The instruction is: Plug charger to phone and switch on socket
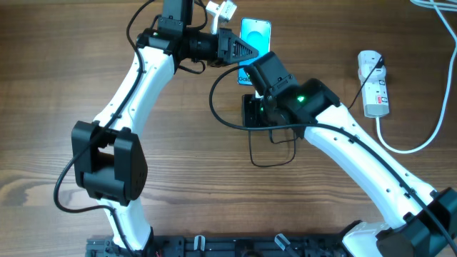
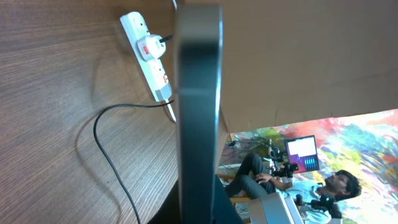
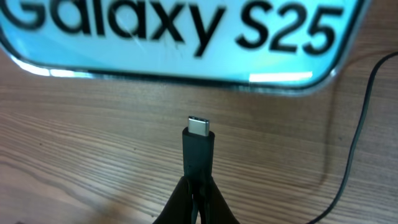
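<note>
Our right jaws clench the light charger (image 3: 199, 149) just behind its stiff plug, where we want it; our left jaws seemingly pinch the slick phone (image 1: 255, 32) edgewise.

Both arms reach to the far middle, left tool (image 1: 243, 51) and right tool (image 3: 198, 186) pinched closed.

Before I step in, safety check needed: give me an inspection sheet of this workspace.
Surface: wooden table.
Job's things: charger tip facing phone, not inserted; socket at right, one plug in, switch unreadable.
Clutter: nothing seen.
End effectors: left end effector shut on phone; right end effector shut on charger.
Cables: charger loops on table; white lead trails from socket.
Surroundings: seated person and monitor beyond table.
</note>
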